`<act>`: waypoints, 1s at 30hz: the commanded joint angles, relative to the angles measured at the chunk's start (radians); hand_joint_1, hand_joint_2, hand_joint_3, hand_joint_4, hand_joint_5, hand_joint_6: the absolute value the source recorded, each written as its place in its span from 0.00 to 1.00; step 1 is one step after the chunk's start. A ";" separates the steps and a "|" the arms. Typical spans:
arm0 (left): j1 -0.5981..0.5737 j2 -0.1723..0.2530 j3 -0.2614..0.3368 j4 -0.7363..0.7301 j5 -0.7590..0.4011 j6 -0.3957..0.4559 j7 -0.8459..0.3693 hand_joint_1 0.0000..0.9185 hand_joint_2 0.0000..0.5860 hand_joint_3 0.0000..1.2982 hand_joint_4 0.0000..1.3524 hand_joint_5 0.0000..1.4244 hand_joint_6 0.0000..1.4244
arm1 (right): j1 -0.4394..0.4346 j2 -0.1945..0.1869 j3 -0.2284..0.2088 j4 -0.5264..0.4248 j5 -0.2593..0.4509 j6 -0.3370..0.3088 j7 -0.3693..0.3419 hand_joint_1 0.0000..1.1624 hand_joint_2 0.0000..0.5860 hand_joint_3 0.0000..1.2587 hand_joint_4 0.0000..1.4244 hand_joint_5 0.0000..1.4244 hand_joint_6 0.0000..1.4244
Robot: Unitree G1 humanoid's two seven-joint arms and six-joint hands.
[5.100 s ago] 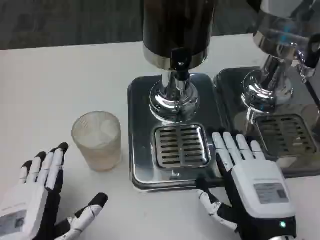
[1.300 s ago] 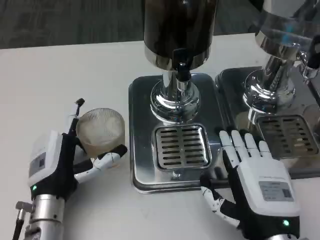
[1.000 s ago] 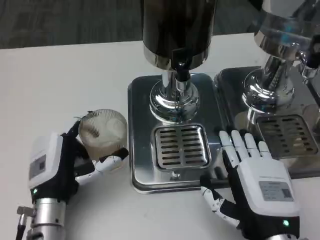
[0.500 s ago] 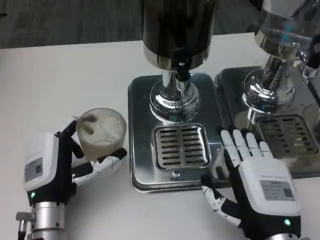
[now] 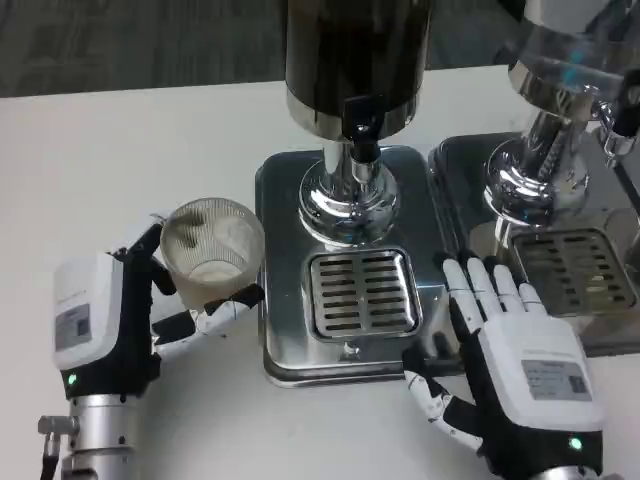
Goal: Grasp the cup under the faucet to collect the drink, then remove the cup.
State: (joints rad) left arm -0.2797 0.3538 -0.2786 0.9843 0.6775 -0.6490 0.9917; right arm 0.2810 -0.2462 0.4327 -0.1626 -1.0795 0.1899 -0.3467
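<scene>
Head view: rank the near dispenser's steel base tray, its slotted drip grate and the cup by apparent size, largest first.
1. Base tray, clearly largest; the grate sits inside it.
2. Drip grate.
3. Cup, held by the left robot hand. It looks close to the grate; fingers partly hide it, so that order is unsure.

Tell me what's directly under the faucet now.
Only the slotted drip grate on the steel tray. The cup is left of it, held by the left hand. Below the slots is hidden.

Left hand gripping, right hand flat.
</scene>
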 commanded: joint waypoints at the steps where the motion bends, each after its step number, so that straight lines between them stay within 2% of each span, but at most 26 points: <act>1: -0.013 0.003 -0.002 -0.017 0.002 -0.024 0.031 0.64 0.07 0.39 0.50 0.65 0.79 | -0.004 -0.001 -0.006 -0.003 0.003 -0.005 -0.010 0.32 0.74 0.03 0.00 0.00 0.03; 11: -0.045 -0.012 -0.041 -0.017 0.024 -0.024 0.011 0.63 0.07 0.39 0.50 0.64 0.79 | 0.000 0.002 -0.004 -0.003 0.002 -0.007 -0.018 0.32 0.74 0.03 0.00 0.00 0.03; 19: -0.111 -0.058 -0.079 0.035 0.020 -0.033 -0.072 0.62 0.07 0.39 0.50 0.64 0.78 | 0.001 0.003 -0.004 -0.003 -0.002 -0.006 -0.023 0.32 0.74 0.03 0.00 0.00 0.04; 22: -0.132 -0.066 -0.094 0.051 0.030 -0.036 -0.079 0.62 0.07 0.39 0.50 0.64 0.78 | 0.001 0.007 0.000 -0.002 -0.007 -0.003 -0.026 0.32 0.74 0.02 0.00 0.00 0.05; 26: -0.181 -0.085 -0.144 0.081 0.072 -0.018 -0.079 0.62 0.07 0.40 0.50 0.64 0.78 | 0.010 0.010 -0.001 -0.005 -0.001 -0.003 -0.031 0.32 0.74 0.02 0.00 0.00 0.05; 30: -0.216 -0.116 -0.153 0.125 0.065 -0.001 -0.093 0.62 0.07 0.40 0.50 0.64 0.79 | 0.013 0.009 -0.001 -0.012 -0.005 -0.001 -0.031 0.32 0.74 0.02 0.00 0.00 0.05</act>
State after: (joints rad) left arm -0.4550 0.2578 -0.4243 1.0897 0.7515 -0.6549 0.9068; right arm 0.2850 -0.2389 0.4338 -0.1627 -1.0799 0.1875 -0.3629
